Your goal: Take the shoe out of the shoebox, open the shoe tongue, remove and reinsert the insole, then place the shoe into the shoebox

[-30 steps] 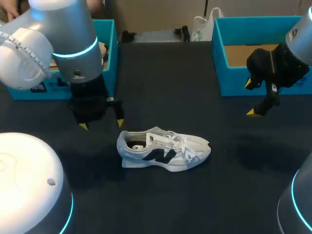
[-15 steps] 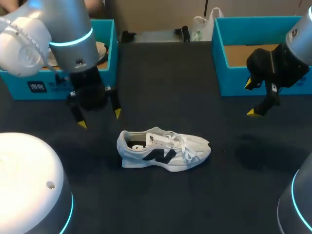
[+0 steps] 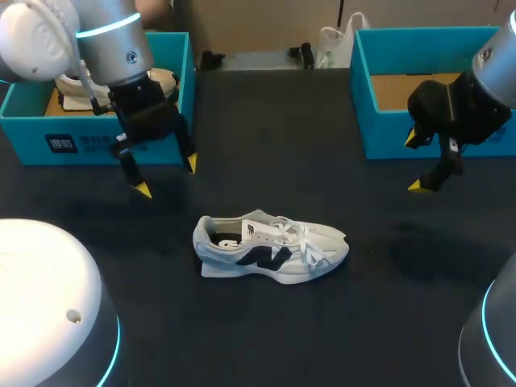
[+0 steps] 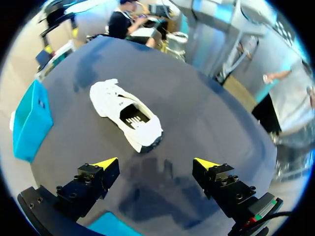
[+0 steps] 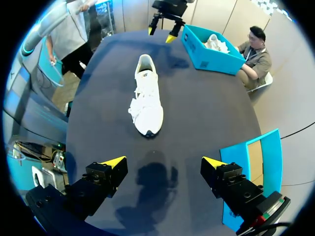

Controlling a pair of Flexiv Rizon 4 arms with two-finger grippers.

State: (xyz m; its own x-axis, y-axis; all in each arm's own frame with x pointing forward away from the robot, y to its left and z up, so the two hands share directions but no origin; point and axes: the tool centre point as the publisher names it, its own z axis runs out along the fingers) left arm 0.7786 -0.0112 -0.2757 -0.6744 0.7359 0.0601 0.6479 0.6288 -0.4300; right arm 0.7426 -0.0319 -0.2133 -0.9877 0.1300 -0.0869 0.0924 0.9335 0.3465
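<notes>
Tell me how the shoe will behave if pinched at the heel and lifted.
The shoe looks like a soft fabric sneaker, so it would probably flex where pinched and droop at the far end. It stands flat on its sole, so rolling seems unlikely. Its loose laces may dangle and snag.

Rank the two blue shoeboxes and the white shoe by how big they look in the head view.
1. Left shoebox and right shoebox: about alike, and both are partly hidden, so I won't rank one over the other.
2. White shoe: clearly smallest.
</notes>
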